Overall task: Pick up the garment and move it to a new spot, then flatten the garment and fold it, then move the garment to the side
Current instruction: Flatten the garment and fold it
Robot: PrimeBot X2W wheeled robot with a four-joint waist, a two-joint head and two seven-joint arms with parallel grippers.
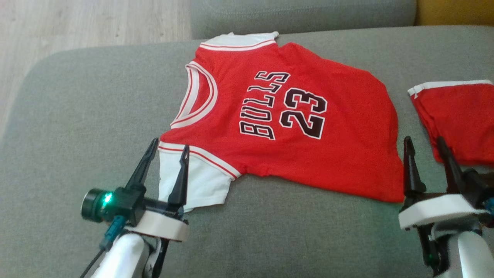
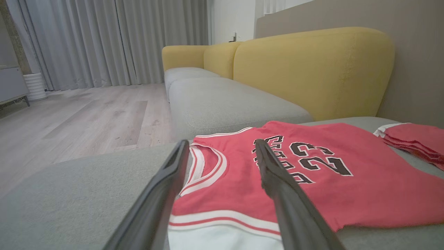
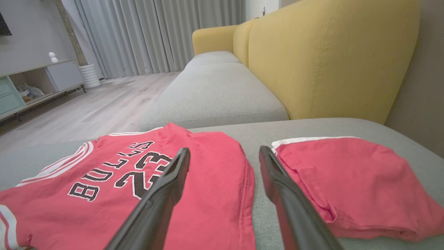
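Red jersey [image 1: 293,127] lies flat on the grey cushion [image 1: 77,116]. Left gripper [image 1: 171,143], jaws apart, sits at the white sleeve [image 1: 193,181]; right gripper [image 1: 423,139], jaws apart, beside the hem [image 1: 391,162]. For the fold, pinch both edges level, avoiding the shorts [image 1: 459,116].

A home living room — a long sofa [image 2: 225,100] with grey seat cushions and yellow backrests [image 2: 312,69] runs into the distance. Floor-length grey curtains [image 2: 104,41] hang at the far end over a pale wood-plank floor [image 2: 86,114], with a low sideboard [image 3: 38,80] at the far left.
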